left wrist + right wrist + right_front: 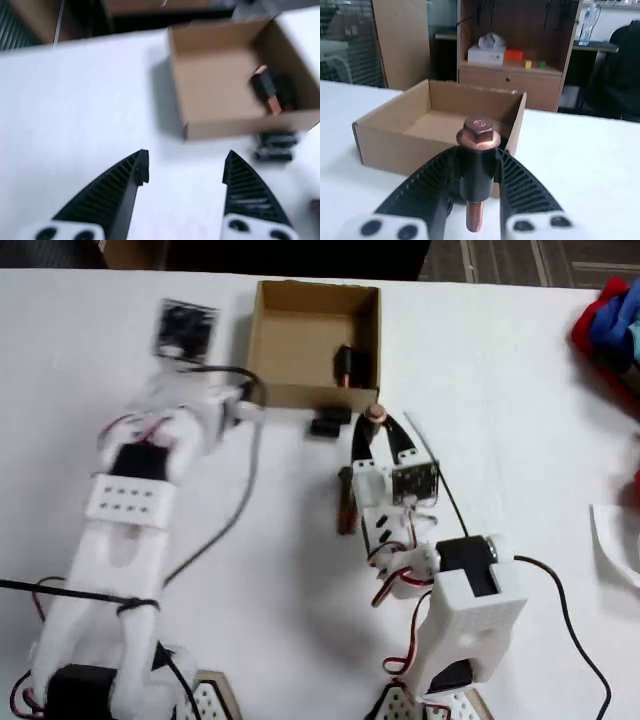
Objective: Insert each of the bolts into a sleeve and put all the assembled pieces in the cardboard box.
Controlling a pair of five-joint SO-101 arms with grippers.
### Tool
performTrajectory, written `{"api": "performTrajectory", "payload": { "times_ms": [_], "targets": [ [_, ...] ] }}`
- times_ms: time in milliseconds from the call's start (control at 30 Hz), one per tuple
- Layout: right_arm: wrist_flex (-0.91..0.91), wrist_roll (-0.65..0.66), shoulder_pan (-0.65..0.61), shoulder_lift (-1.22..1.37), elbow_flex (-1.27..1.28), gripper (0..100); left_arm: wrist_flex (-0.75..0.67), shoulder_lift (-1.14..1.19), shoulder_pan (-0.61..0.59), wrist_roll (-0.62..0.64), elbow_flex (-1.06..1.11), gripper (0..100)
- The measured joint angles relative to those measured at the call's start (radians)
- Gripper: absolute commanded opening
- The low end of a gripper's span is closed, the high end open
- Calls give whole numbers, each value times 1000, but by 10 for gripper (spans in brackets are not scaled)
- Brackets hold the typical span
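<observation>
Right tool (477, 152) pinching a bolt-in-sleeve (478, 134), upright, bolt head on top, just outside the cardboard box (262, 340). One assembled piece (343, 365) lies in the box. Left tool (185, 167) spread, over the surface (75, 100) near the box. Loose black sleeve (328, 422) just outside the box wall.

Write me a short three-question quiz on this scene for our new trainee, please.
1. True or false: the left tool is open and holds nothing.
2. What does the right tool hold? A) an empty sleeve B) a bolt in a sleeve C) nothing
3. Fill in: ___ assembled piece lies inside the cardboard box.
Key: 1 true; 2 B; 3 one.
</observation>
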Motion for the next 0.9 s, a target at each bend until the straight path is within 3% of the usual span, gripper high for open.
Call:
{"api": "performTrajectory", "payload": {
  "times_ms": [167, 333, 600, 767, 900],
  "targets": [
    [270, 0, -3, -173, -8, 19, 92, -2, -38, 0, 25, 252],
    [706, 0, -3, -477, -124, 19, 92, -2, -34, 0, 104, 252],
    [1496, 0, 35, -807, -216, 19, -138, -2, -34, 0, 302, 252],
    [1758, 0, 18, -806, -382, 19, -295, -2, -34, 0, 417, 252],
    [1921, 0, 14, -620, -680, 19, -351, -2, -32, 0, 453, 252]
  ]
}}
